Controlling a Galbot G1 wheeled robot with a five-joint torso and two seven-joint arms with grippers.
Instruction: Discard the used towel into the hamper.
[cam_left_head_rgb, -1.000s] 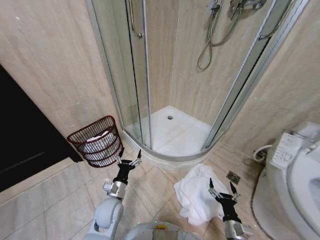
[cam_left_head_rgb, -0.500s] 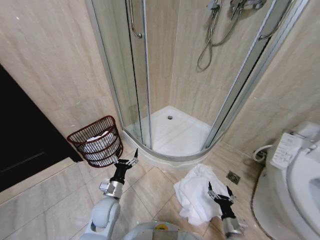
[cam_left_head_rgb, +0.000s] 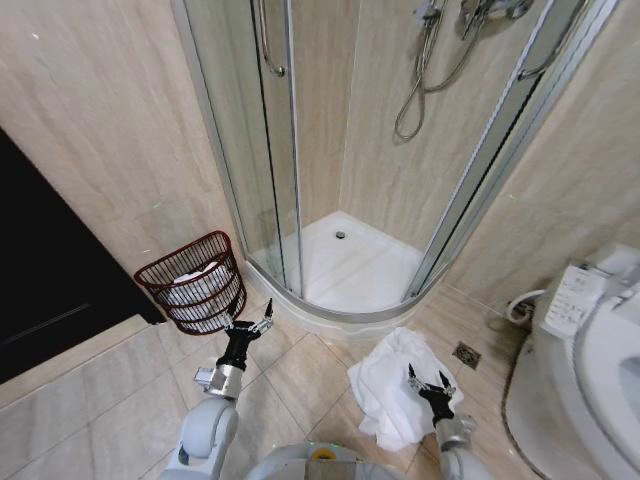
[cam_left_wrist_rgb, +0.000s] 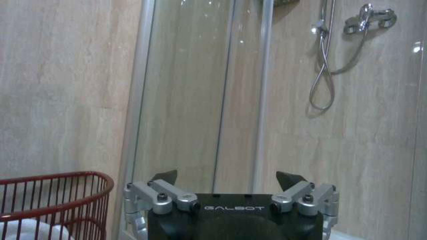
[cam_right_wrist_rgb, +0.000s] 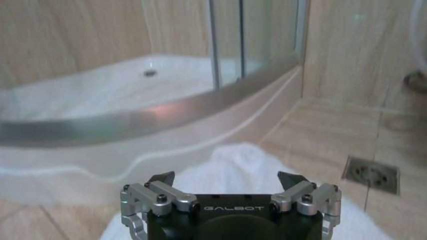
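A crumpled white towel (cam_left_head_rgb: 392, 385) lies on the tiled floor in front of the shower tray; in the right wrist view the towel (cam_right_wrist_rgb: 233, 160) spreads just beyond the fingers. My right gripper (cam_left_head_rgb: 427, 381) hangs open over the towel's right part. The hamper (cam_left_head_rgb: 194, 283), a dark red wire basket with white cloth inside, stands against the wall at the left; its rim (cam_left_wrist_rgb: 57, 182) also shows in the left wrist view. My left gripper (cam_left_head_rgb: 249, 325) stands open just to the right of the hamper, holding nothing.
A curved glass shower enclosure (cam_left_head_rgb: 350, 170) with a raised white tray (cam_left_head_rgb: 345, 270) stands ahead. A toilet (cam_left_head_rgb: 590, 350) fills the right side. A floor drain (cam_left_head_rgb: 466, 354) sits right of the towel. A dark doorway (cam_left_head_rgb: 50, 270) is at the left.
My right gripper has sunk lower and slid a little left over the towel. The left gripper has shifted slightly beside the hamper. The towel and hamper have not moved.
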